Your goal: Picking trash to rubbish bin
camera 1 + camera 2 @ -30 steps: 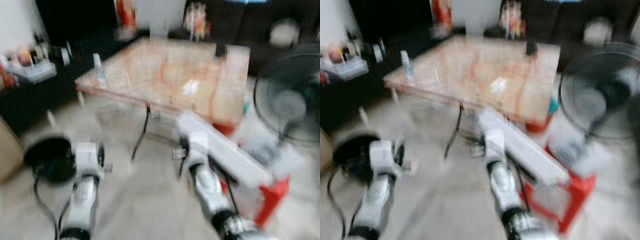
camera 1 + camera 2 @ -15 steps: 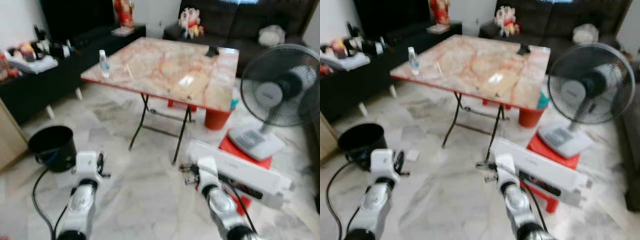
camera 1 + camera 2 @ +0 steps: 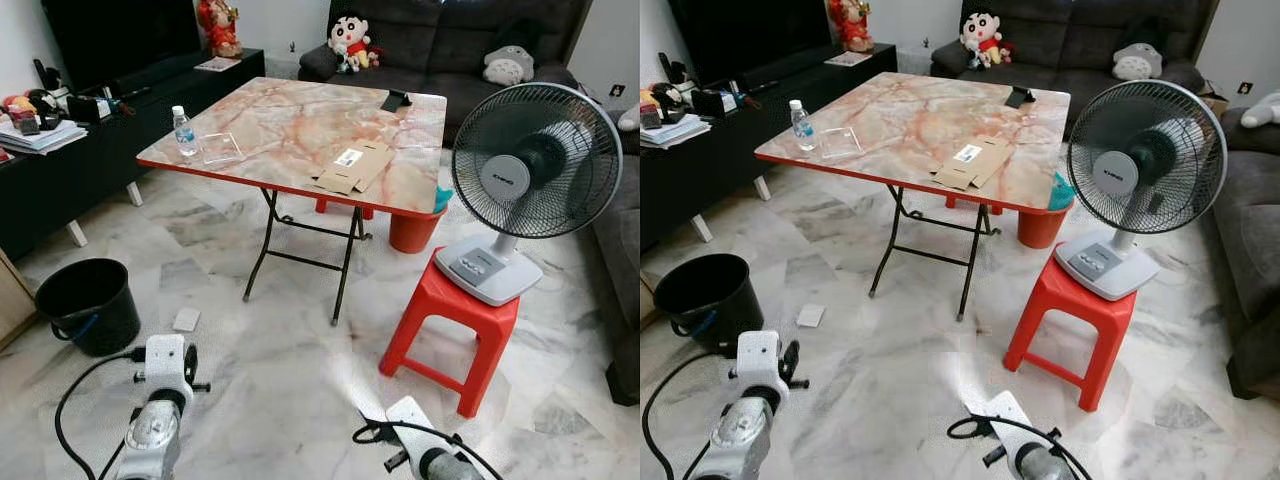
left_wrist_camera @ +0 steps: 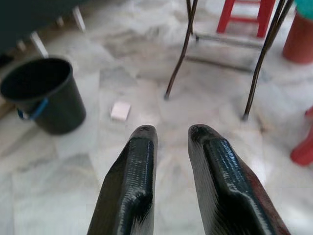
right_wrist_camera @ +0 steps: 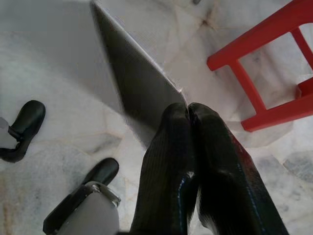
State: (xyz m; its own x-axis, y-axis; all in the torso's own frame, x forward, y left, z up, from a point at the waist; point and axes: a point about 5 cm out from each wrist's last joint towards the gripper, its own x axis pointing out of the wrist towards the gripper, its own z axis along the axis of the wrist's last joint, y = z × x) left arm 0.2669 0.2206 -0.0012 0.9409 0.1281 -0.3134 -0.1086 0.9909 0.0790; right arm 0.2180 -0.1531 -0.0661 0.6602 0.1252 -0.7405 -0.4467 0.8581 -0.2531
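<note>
Held item: flat grey panel (image 5: 139, 88), thin edge pinched between the right gripper's fingers; blurred, kind cannot be told.
Right gripper (image 5: 190, 110): fingers pressed together on the panel's edge, pointing down over the marble floor (image 3: 290, 370) beside a red stool (image 3: 448, 322).
Right arm (image 3: 425, 455): low at the bottom of the head views, wrist and cable visible.
Left gripper (image 4: 171, 134): fingers slightly parted, nothing between them, aimed along the floor toward the bin and table legs.
Left arm (image 3: 155, 425): lowered at the robot's left, forearm pointing forward, black cable looping from it.
Rubbish bin (image 3: 88, 305): black bucket with a blue handle part, upright on the floor, ahead and left of the left arm.
Floor scrap (image 3: 186, 319): small pale square, lying just beside the bin.
Table (image 3: 300, 135): marble-patterned folding table, carrying a water bottle (image 3: 183, 131), a clear flat tray (image 3: 220, 148) and flattened cardboard (image 3: 353, 166).
Fan (image 3: 530, 160): standing on the red stool, right of the table.
</note>
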